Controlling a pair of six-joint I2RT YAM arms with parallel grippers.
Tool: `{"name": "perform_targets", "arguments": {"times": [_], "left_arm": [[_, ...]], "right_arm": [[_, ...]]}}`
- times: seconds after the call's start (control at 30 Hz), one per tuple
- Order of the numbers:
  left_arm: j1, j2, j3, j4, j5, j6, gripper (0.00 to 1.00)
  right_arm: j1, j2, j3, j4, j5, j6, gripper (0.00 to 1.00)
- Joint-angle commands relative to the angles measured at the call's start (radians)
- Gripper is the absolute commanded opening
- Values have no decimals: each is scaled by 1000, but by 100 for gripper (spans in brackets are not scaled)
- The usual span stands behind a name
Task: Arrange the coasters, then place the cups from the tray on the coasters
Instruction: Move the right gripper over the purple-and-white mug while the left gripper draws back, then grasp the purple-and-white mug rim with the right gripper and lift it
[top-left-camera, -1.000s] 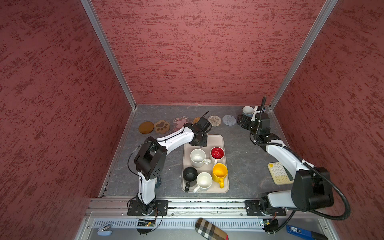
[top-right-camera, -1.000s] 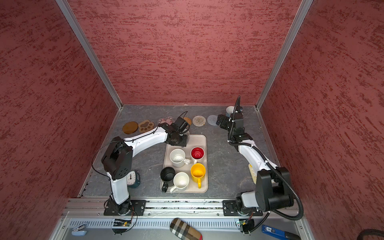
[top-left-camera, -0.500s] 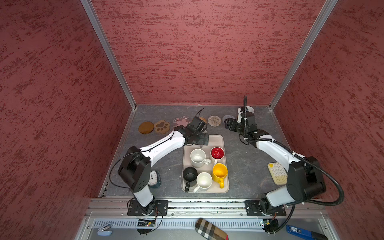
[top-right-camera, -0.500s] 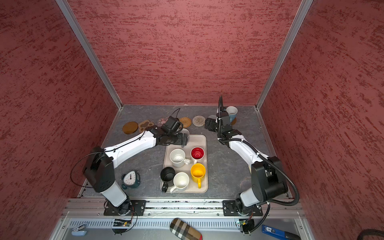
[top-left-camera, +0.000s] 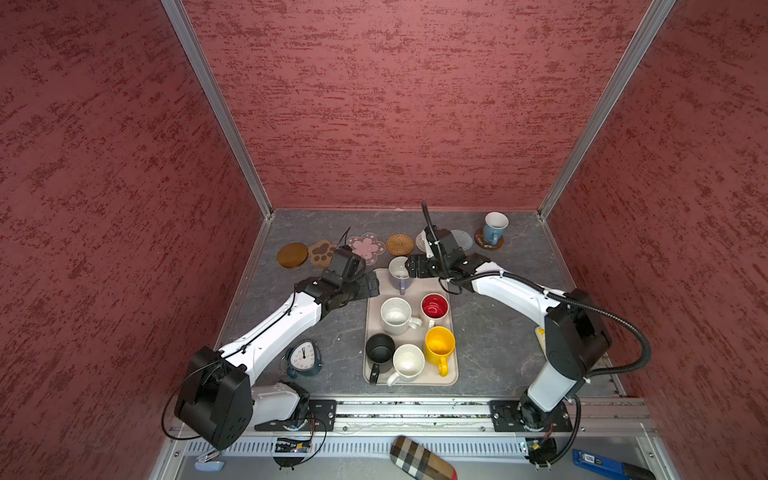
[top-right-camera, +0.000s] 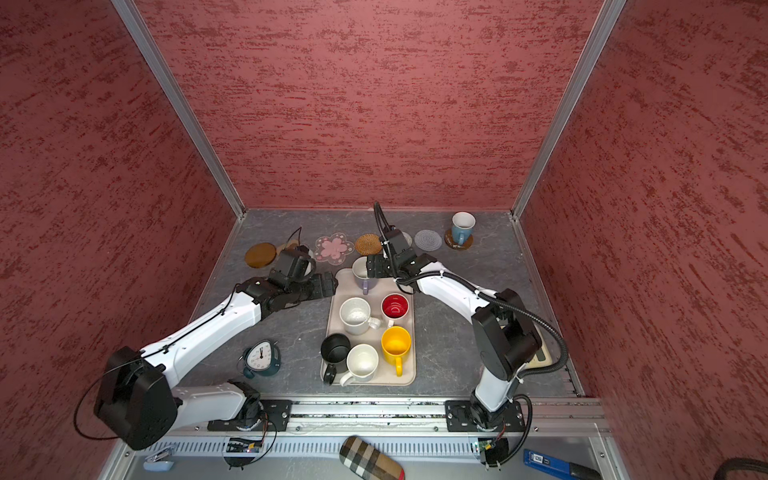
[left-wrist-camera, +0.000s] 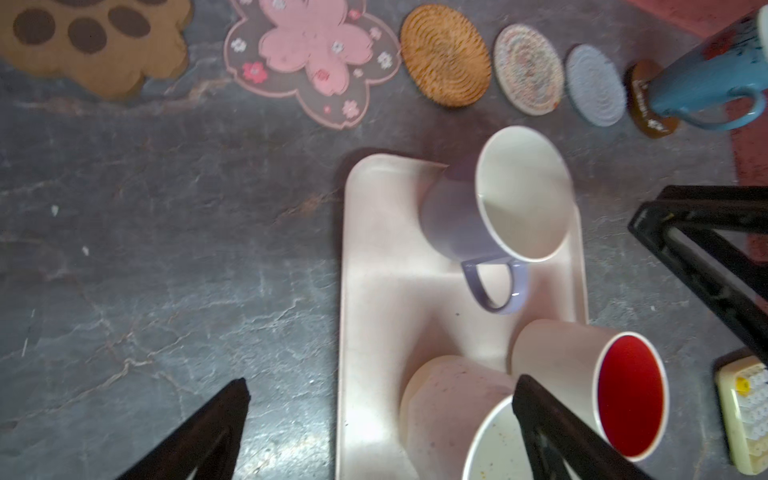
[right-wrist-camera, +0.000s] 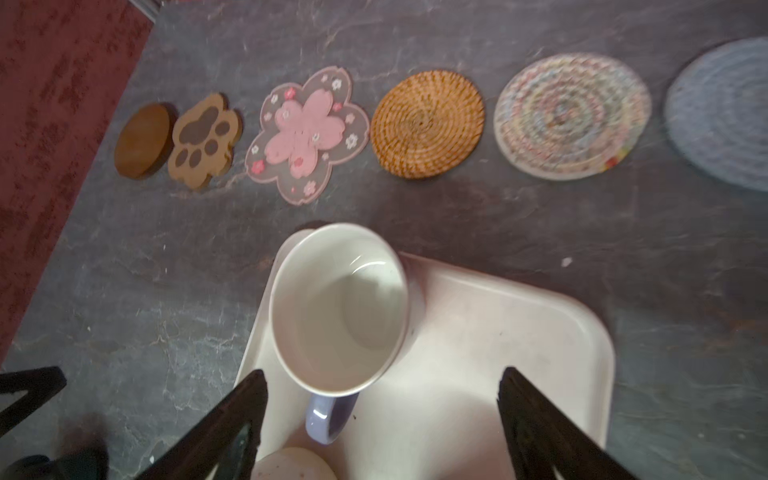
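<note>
The beige tray (top-left-camera: 452, 376) holds several cups: lavender (top-left-camera: 400, 274) at its far end, then white (top-left-camera: 395, 316), red-inside (top-left-camera: 434, 307), black (top-left-camera: 379, 349), another white (top-left-camera: 408, 362) and yellow (top-left-camera: 439, 347). A light blue cup (top-left-camera: 494, 227) stands on a brown coaster (top-left-camera: 488, 244) at the back right. The other coasters lie in a row along the back: brown disc (top-left-camera: 292, 254), paw (top-left-camera: 322, 251), flower (top-left-camera: 366, 246), rattan (top-left-camera: 400, 244), whitish woven (right-wrist-camera: 571, 116) and grey-lavender (top-left-camera: 463, 240). My right gripper (right-wrist-camera: 383, 374) is open just right of the lavender cup (right-wrist-camera: 338, 307), whose handle shows between the fingers. My left gripper (left-wrist-camera: 380, 384) is open over the tray's left edge.
A small blue alarm clock (top-left-camera: 304, 357) stands left of the tray. A cream calculator (left-wrist-camera: 744, 411) lies right of it, mostly behind the right arm in both top views. Red walls close in three sides. A plaid case (top-left-camera: 422, 459) lies beyond the front rail.
The left gripper has opened and drawn back leftwards from the tray's far end, uncovering the lavender cup. The right gripper has swung from the blue cup in the back corner to the lavender cup.
</note>
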Motion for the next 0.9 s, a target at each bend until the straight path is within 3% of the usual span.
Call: {"name": "perform_targets", "arguments": {"times": [0.0, 0.5, 0.87], "left_arm": [[27, -40, -42, 54, 25, 1, 100], [96, -33, -133, 135, 106, 15, 100], [106, -26, -160, 169, 135, 15, 100]], "right_arm": [[40, 15, 7, -30, 41, 48, 87], [84, 110, 29, -37, 45, 102, 73], [84, 202, 97, -53, 88, 87, 54]]}}
